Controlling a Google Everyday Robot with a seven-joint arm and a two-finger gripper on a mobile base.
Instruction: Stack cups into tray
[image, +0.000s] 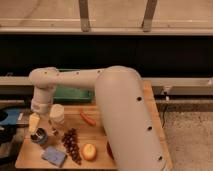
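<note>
Gripper (36, 131) over metal cup (39, 137), grip state unclear, pale cup (57, 114), grapes (71, 144), carrot (87, 118) beside, green tray (75, 93) behind

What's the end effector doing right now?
End effector: low over the table's front left, at the metal cup; grip state cannot be told.

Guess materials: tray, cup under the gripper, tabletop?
Tray: likely plastic, uniform green, smooth, matte. Dark cup, right below the gripper at the table's left edge: probably metal, dark silvery with a slight sheen. Tabletop: looks like wood, warm tan, matte; grain not discernible.
</note>
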